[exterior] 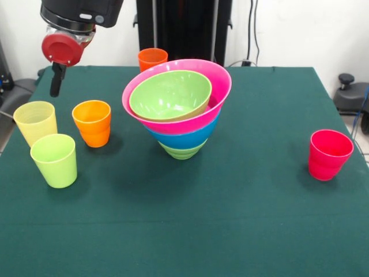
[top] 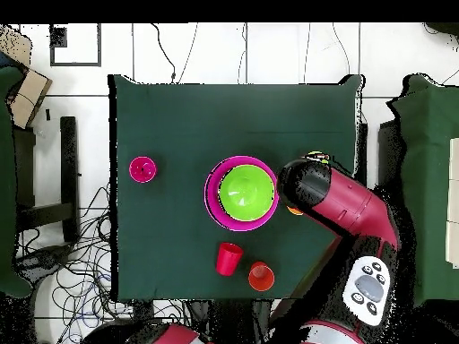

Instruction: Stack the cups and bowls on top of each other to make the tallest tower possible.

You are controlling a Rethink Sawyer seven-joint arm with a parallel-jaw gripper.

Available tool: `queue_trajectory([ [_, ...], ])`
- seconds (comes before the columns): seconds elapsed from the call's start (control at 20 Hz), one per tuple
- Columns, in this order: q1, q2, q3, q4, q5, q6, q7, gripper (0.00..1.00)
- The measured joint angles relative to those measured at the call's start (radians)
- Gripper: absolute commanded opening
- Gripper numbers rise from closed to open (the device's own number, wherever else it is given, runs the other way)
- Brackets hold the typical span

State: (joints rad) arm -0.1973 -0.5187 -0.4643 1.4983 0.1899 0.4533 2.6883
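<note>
The tower [exterior: 179, 109] stands mid-table: a light green bowl at the bottom, then a blue bowl [exterior: 184, 138], a pink bowl [exterior: 219, 86], and a green bowl [exterior: 170, 94] tilted inside it. From above, the tower [top: 240, 193] shows as a pink ring around green. A pale yellow cup [exterior: 36, 121], a lime cup [exterior: 55, 160] and an orange cup [exterior: 92, 123] stand at the left. Another orange cup [exterior: 152, 58] stands behind the tower, and a red cup [exterior: 329, 154] at the right. My gripper [exterior: 56, 79] hangs above and behind the yellow cup, touching nothing.
In the overhead view the arm [top: 341, 210] covers the three cups beside the tower, except an orange sliver [top: 294, 210] and a bit of lime green. A red cup [top: 229, 258] and an orange-red cup [top: 261, 276] sit near the table's bottom edge. A pink-red cup [top: 142, 168] stands alone at the left.
</note>
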Motion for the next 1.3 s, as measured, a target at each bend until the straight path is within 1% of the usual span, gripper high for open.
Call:
queue_trajectory([
  [0.95,-0.037,-0.006,0.032,0.026,0.000,-0.080,0.000,1.00],
  [1.3,-0.041,-0.006,0.042,0.034,-0.028,-0.095,0.000,1.00],
])
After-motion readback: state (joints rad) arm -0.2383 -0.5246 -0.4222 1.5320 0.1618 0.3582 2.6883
